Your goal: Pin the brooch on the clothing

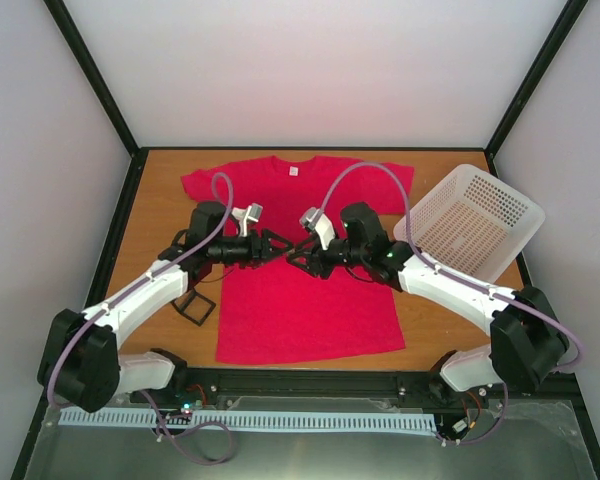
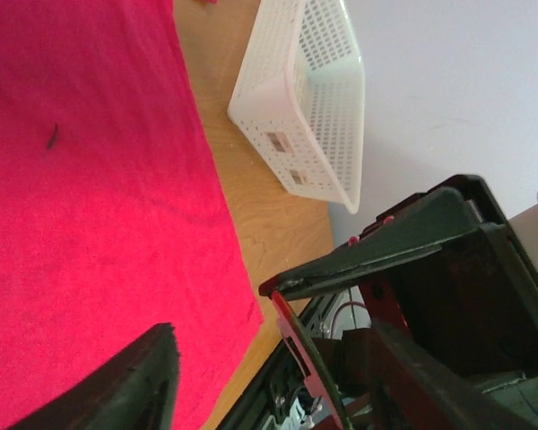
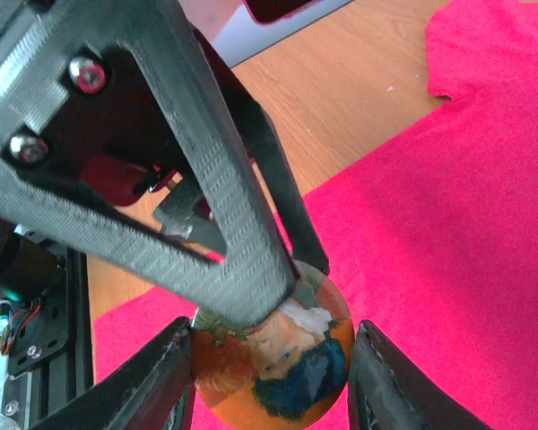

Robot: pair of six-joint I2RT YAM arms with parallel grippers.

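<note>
left gripper [image 3: 280,288] is bearing on the upper rim of the brooch [image 3: 273,363], hold unclear | right gripper [image 3: 275,333] is clamping it between its jaws, clothing [image 3: 448,224] beneath them | step is needing a steady right clamp and a square, gentle left pinch

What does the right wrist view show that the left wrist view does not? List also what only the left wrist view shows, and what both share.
Only the right wrist view: the orange and blue picture on the brooch, a round pin clamped between the fingers of the right pincer.
Only the left wrist view: the white perforated basket, standing on the wood beside the shirt.
Both: the brooch, and the red T-shirt lying on the wooden table.
</note>
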